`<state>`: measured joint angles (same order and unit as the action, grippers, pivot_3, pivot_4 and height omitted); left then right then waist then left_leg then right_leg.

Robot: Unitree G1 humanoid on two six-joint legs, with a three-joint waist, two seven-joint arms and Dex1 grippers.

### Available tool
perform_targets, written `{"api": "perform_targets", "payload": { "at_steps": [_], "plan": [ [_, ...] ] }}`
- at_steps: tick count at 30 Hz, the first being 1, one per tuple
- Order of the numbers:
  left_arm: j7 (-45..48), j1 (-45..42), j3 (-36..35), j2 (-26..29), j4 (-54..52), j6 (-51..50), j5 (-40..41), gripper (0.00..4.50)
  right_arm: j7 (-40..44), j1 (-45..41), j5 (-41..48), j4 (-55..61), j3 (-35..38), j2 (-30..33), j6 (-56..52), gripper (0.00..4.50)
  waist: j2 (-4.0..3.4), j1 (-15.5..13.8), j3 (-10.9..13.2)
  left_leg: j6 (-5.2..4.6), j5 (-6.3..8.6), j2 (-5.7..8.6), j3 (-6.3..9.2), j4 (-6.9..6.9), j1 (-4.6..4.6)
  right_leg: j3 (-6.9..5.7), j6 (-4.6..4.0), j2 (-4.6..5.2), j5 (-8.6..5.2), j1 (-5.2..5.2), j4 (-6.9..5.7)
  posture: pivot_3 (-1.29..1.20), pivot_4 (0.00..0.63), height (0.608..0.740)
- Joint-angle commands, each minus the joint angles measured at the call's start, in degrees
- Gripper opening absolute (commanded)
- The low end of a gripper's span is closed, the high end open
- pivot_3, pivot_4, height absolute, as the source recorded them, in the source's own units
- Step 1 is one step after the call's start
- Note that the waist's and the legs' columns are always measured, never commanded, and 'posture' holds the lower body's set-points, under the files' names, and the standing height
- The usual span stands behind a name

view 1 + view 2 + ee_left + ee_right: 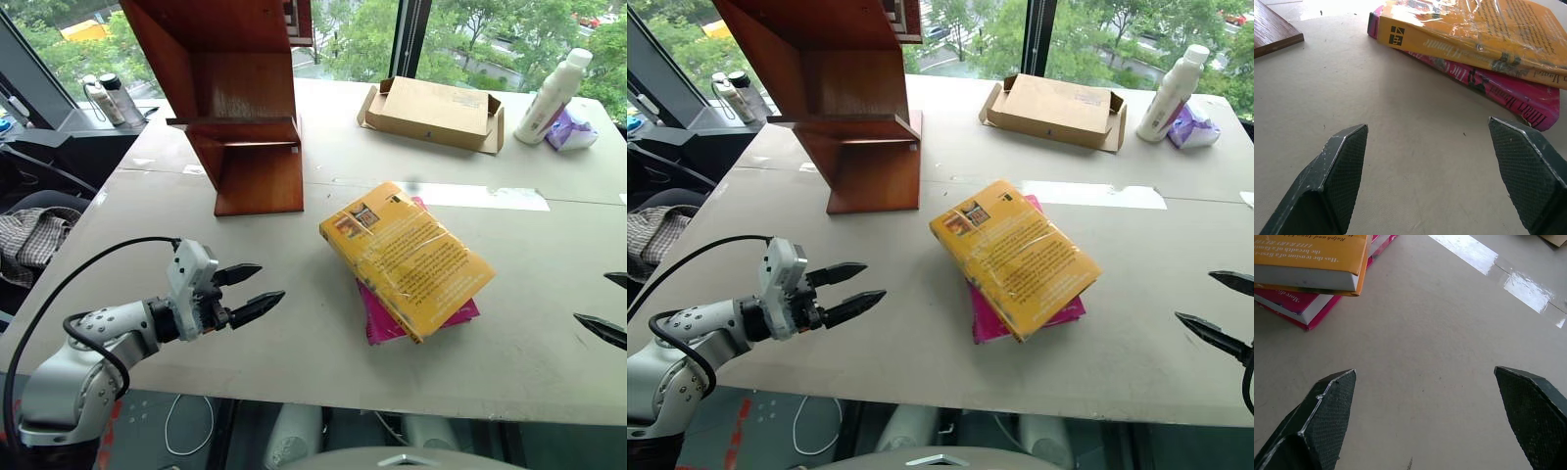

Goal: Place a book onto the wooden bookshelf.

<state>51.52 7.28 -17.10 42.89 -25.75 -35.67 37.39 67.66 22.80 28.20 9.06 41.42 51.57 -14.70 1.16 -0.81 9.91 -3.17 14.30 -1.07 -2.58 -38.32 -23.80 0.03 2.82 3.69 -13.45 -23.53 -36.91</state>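
Grey tabletop (294,333) is stretching toward tall windows with green trees outside. Lying on a pink book (377,323) at mid-table is the plastic-wrapped yellow book (407,257), close to the wooden bookshelf (235,98) standing behind. The left gripper (250,291) and right gripper (1213,308) are hovering either side, fingers spread wide, holding nothing. A cardboard box (434,111) and white bottle (552,95) are sitting beyond.

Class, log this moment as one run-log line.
phase: pre-grasp | left gripper: open | right gripper: open | book: on pink book | bookshelf: ledge bare
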Motion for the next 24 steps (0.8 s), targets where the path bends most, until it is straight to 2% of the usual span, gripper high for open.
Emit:
{"api": "perform_targets", "payload": {
  "at_steps": [1, 4, 7, 10, 11, 12, 15, 19, 20, 24],
  "plan": [
    [0.9, -2.1, -1.1, 0.6, -1.2, 0.1, 2.5, 4.03, -3.1, -2.0, 2.1, 3.5, 1.5, 0.3, -2.1, 4.50, 0.00, 0.0, 0.0, 0.00, 0.00, 0.00, 0.00, 0.00, 0.00, 0.00, 0.00, 0.00, 0.00, 0.00, 0.00, 0.00, 0.150, 0.740],
    [0.2, -7.8, 0.3, -0.1, -1.6, -1.0, 5.0, 4.03, -14.0, -9.4, 8.5, 14.1, 0.5, 0.1, -11.8, 4.50, -0.05, 0.1, 0.0, 0.00, 0.00, 0.00, 0.01, -0.02, 0.02, 0.01, -0.01, -0.01, 0.02, 0.00, -0.02, 0.00, 0.150, 0.740],
    [-0.2, -10.5, 1.3, -0.2, -2.0, -1.5, 5.8, 4.03, -21.6, -15.0, 9.3, 21.1, -1.0, 2.1, -18.2, 4.50, -0.10, 0.1, 0.0, 0.01, -0.02, -0.04, 0.00, -0.03, 0.06, 0.00, -0.06, -0.05, 0.06, 0.01, -0.07, 0.00, 0.150, 0.740],
    [1.3, -12.4, 2.1, 0.0, -3.3, -0.7, 7.3, 4.03, -29.1, -26.4, 17.1, 21.6, -8.4, 5.7, -32.3, 4.50, -0.03, 0.3, 0.0, 0.02, -0.01, -0.04, -0.02, -0.01, -0.01, -0.05, -0.05, -0.07, 0.05, -0.02, -0.04, 0.00, 0.150, 0.740],
    [2.3, -12.5, 2.4, 0.1, -4.0, 0.1, 7.5, 4.09, -32.1, -30.0, 16.8, 21.1, -11.8, 6.1, -35.6, 3.96, -0.01, 0.2, 0.0, 0.02, -0.01, -0.04, -0.06, -0.02, -0.01, -0.02, -0.05, -0.06, 0.05, -0.03, -0.03, 0.00, 0.150, 0.740],
    [3.6, -12.1, 2.9, 0.9, -4.4, 0.8, 7.0, 4.09, -33.0, -32.1, 16.2, 21.5, -15.1, 6.8, -37.3, 3.69, 0.01, 0.2, 0.0, 0.02, -0.02, -0.04, -0.04, -0.02, -0.04, -0.04, -0.06, -0.05, 0.05, -0.03, 0.01, 0.00, 0.150, 0.740],
    [9.4, -9.0, 4.0, 2.7, -5.3, 6.0, 4.0, 4.09, -35.1, -38.9, 13.9, 22.4, -24.6, 7.0, -40.7, 2.26, -0.01, 0.1, 0.0, 0.01, -0.01, -0.04, -0.05, 0.03, -0.06, -0.04, -0.07, -0.03, 0.04, -0.04, 0.08, 0.00, 0.150, 0.740],
    [11.2, -6.3, 2.6, 3.7, -5.6, 7.4, 4.6, 4.09, -36.1, -48.5, 5.8, 16.7, -38.9, 7.8, -43.4, 0.29, -0.08, 0.0, 0.1, 0.01, -0.01, -0.03, -0.09, 0.04, -0.11, -0.05, -0.07, -0.01, 0.04, -0.11, 0.11, 0.00, 0.150, 0.740],
    [11.0, -5.5, 2.2, 3.6, -5.8, 7.7, 4.4, 4.09, -35.8, -50.4, 3.7, 15.4, -41.8, 7.9, -43.1, 0.04, -0.07, 0.0, 0.1, 0.00, -0.01, -0.02, -0.07, 0.04, -0.13, -0.07, -0.07, 0.01, 0.04, -0.11, 0.12, 0.00, 0.150, 0.740],
    [9.9, -2.8, 1.4, 3.3, -7.5, 8.3, 4.6, 4.09, -32.5, -54.5, -2.0, 11.9, -48.9, 8.0, -41.0, 0.04, -0.08, 0.0, 0.1, 0.00, -0.01, -0.01, -0.07, 0.02, -0.13, -0.08, -0.07, 0.02, 0.04, -0.11, 0.12, 0.00, 0.150, 0.740]
  ]
}}
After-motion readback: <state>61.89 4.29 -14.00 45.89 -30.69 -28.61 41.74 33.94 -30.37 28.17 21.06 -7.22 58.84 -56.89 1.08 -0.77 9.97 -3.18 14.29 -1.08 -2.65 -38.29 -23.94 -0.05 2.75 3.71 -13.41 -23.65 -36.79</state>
